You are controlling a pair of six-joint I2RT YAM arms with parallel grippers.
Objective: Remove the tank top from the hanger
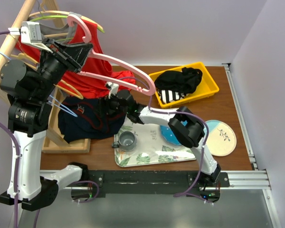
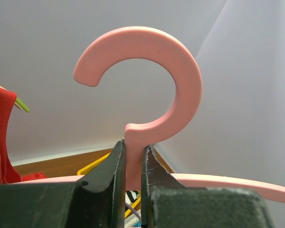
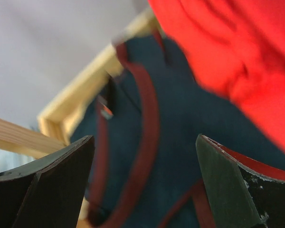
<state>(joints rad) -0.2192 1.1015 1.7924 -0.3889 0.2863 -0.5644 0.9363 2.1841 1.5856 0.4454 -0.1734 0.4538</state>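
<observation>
My left gripper (image 1: 80, 51) is shut on the neck of a pink hanger (image 1: 133, 71), held high at the left; the wrist view shows both fingers clamping the neck (image 2: 133, 147) under the hook (image 2: 180, 85). A red tank top (image 1: 92, 78) hangs behind the pink hanger; I cannot tell whether any of it is on that hanger. A navy tank top with maroon trim (image 1: 88, 118) lies heaped below it. My right gripper (image 1: 111, 96) is open just above the navy cloth (image 3: 180, 156), with red cloth (image 3: 237, 61) at the upper right.
A wooden rack (image 1: 12, 40) with other hangers stands at the left, its base (image 1: 66, 145) on the table. A yellow bin (image 1: 210, 85) of dark clothes is at the back right. A leaf-print tray (image 1: 152, 154) holds a grey cup (image 1: 127, 140). A white plate (image 1: 224, 137) lies at the right.
</observation>
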